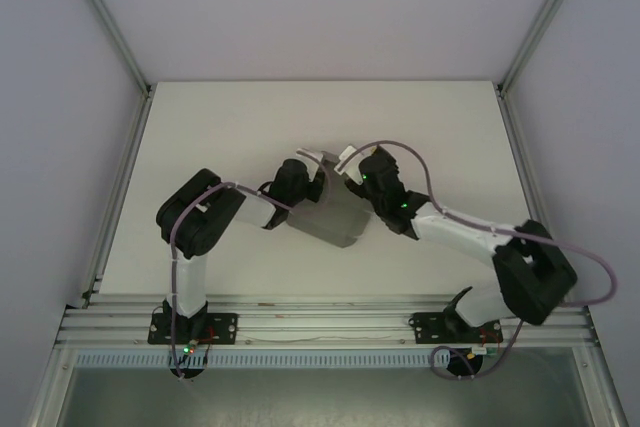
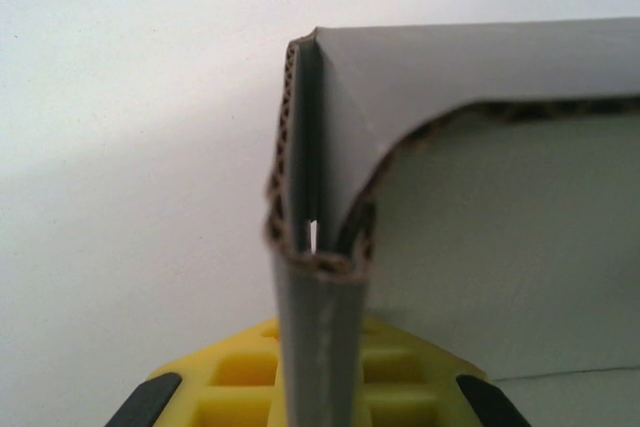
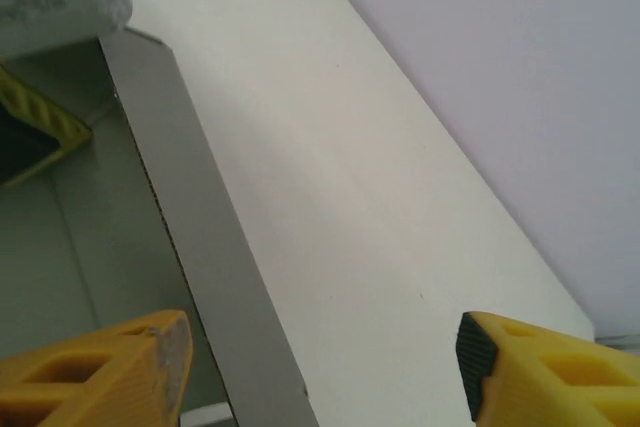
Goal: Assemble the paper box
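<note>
So both arms meet in the middle of the tabletop [image 1: 230, 127], and the paper box [image 1: 335, 219] sits between them, about halfway between the left and right edges. From the top camera it's a grey, partly folded shape. Its bigger panel faces the near edge and a paler flap sticks up toward the far edge. The left arm [image 1: 200, 217] reaches in from the left and the right arm [image 1: 470, 237] from the right, and both wrists are right up against the box. I can't tell from that view if the box rests on the tabletop or is held just off it.

On the left wrist camera the left fingers [image 2: 230, 377] are pinched narrow on a folded strip of the paper box [image 2: 480, 77]. The strip runs straight down between the yellow halves. You can see the corrugated edge where the cardboard doubles over at a corner, with a curved cut edge running off to the right.

On the right wrist camera the right fingers [image 3: 100, 367] are spread wide and hold nothing. A long grey flap of the paper box [image 3: 190, 207] runs diagonally between them, just beside the finger on the left of that view. I can't tell if it touches the finger.
</note>
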Robot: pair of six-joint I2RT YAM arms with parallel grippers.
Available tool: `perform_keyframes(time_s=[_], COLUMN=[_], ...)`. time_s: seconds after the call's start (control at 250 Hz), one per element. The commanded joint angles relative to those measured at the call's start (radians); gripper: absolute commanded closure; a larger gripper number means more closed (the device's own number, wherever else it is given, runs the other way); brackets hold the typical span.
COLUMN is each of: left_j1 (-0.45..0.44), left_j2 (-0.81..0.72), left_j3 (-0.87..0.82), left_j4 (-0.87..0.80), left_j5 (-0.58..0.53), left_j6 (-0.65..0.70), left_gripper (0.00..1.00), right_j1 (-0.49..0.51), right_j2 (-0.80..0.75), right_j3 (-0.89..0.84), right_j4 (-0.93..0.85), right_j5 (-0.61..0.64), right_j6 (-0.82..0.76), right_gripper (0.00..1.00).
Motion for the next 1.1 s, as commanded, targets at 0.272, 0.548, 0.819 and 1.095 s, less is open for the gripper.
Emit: perform_keyframes(time_s=[0.272, 0.548, 0.819, 1.095], left_j1=[-0.005, -0.005, -0.005, -0.005], left_j2=[0.014, 0.003, -0.005, -0.037], left_j3=[-0.086, -0.081, -0.074, -0.083], left_j4=[0.153, 0.112, 0.078, 0.035], left_j5=[0.075, 0.081, 0.068, 0.039], left_j6=[-0.001, -0.016, -0.03, -0.06], left_gripper=[0.97, 0.92, 0.86, 0.81], right_j1=[-0.139, -0.196, -0.188, -0.107], right_j2=[-0.047, 0.26, 0.388, 0.314], right_j3=[0.179, 0.413, 0.441, 0.262], right_j4=[-0.248, -0.389, -0.488, -0.362], right_j5=[-0.257, -0.459, -0.531, -0.456], right_j6=[0.717, 0.665, 0.58, 0.504], right_gripper=[0.09, 0.22, 0.34, 0.38])
